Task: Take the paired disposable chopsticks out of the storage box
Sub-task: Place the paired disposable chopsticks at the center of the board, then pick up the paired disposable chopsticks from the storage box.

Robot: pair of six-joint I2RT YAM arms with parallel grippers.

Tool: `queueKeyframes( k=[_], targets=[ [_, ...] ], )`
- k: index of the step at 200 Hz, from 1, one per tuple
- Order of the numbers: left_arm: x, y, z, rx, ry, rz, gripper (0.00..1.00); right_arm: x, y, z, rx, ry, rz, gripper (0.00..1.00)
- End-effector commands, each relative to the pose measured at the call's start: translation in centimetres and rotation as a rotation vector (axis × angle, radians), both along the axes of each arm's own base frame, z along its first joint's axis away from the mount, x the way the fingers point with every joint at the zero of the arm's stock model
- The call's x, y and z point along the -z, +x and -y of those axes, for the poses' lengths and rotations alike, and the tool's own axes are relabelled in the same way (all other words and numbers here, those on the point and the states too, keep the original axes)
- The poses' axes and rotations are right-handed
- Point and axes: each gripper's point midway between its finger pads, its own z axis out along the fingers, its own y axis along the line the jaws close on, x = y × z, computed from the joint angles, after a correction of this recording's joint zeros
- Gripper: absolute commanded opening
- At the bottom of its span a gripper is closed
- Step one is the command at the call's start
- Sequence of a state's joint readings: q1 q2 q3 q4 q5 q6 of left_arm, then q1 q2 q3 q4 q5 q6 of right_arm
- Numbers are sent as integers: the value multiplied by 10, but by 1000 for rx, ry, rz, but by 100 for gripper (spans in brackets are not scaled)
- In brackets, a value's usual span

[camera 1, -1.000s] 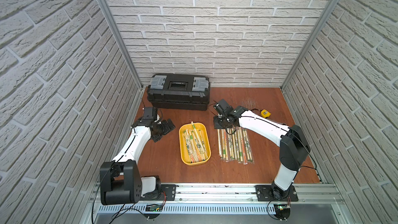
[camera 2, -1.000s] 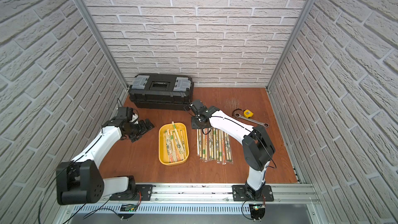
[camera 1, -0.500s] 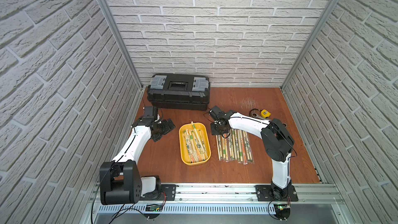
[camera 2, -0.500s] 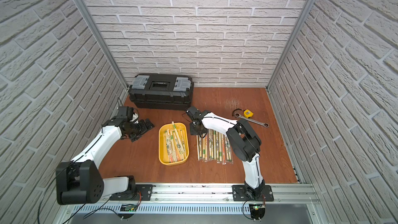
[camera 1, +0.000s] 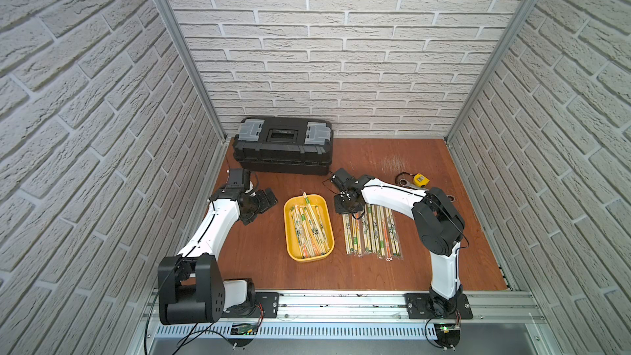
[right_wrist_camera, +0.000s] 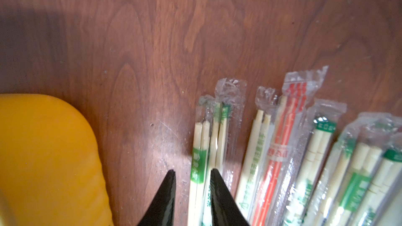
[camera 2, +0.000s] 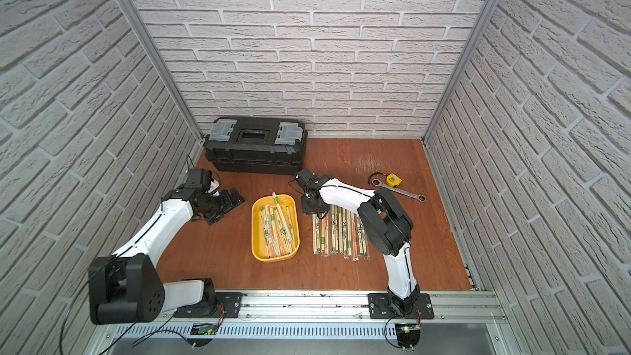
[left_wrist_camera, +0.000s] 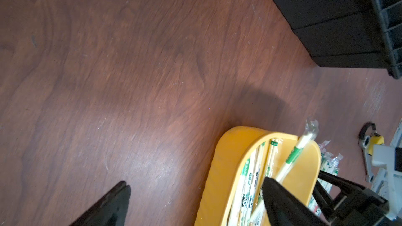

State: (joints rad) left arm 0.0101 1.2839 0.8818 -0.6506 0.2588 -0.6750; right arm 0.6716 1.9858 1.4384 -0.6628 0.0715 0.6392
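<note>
**Containers.** The yellow storage box [camera 1: 288, 233] sits mid-worktop [camera 1: 375, 268], open-topped. It holds a loose heap of paired disposable chopsticks [camera 1: 309, 228] in clear sleeves. They lie roughly lengthwise and cross one another, and one stray pair [camera 1: 305, 198] pokes over the far rim. The black toolbox [camera 1: 283, 151] stands against the back wall with its lid down, so I cannot see its contents.

**Outside the box.** A row [camera 1: 372, 230] of sleeved pairs lies side by side on the worktop, just beside the box on my right arm's side and parallel to it. The prints are green, orange and black-white.

**My right fingers** [camera 1: 349, 209]. They are low over the far end of that row, at its box-side edge. The right wrist view shows them a little apart, straddling the green-printed pair [right_wrist_camera: 199, 164] at the row's edge. One finger stands clear of the sleeve, with bare worktop showing between. The other overlaps the sleeve's edge, and I cannot confirm contact there. The pair lies flat on the worktop — not pinched.

**My left fingers** [camera 1: 261, 203]. They are spread wide with nothing between them. They hang over bare worktop on the box's other side — near it, apart from it in both top views.
</note>
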Motion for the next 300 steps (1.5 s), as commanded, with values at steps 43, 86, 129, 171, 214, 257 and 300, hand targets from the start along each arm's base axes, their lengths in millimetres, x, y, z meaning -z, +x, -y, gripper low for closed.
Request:
queueKeyframes(
  k=[43,86,129,171,214,257,300],
  targets=[
    [-6,3,0,3,11,28,98,-89,-4,-32,-63,128,148,30],
    [-4,3,-3,-3,20,21,98,-96,-12,-78,-177,146,143,35],
    [-6,2,-4,-6,21,23,98,-71,-15,-112,-243,137,98,37],
    [-6,2,-5,-8,19,23,98,-46,-12,-122,-255,99,70,37],
    [-4,1,-5,-10,20,20,98,-28,-3,-123,-252,60,61,36],
    [-4,0,-5,-7,18,18,98,-16,3,-125,-247,46,47,30],
    [-5,0,-5,-8,18,20,98,-33,4,-129,-251,82,64,10]
  ],
)
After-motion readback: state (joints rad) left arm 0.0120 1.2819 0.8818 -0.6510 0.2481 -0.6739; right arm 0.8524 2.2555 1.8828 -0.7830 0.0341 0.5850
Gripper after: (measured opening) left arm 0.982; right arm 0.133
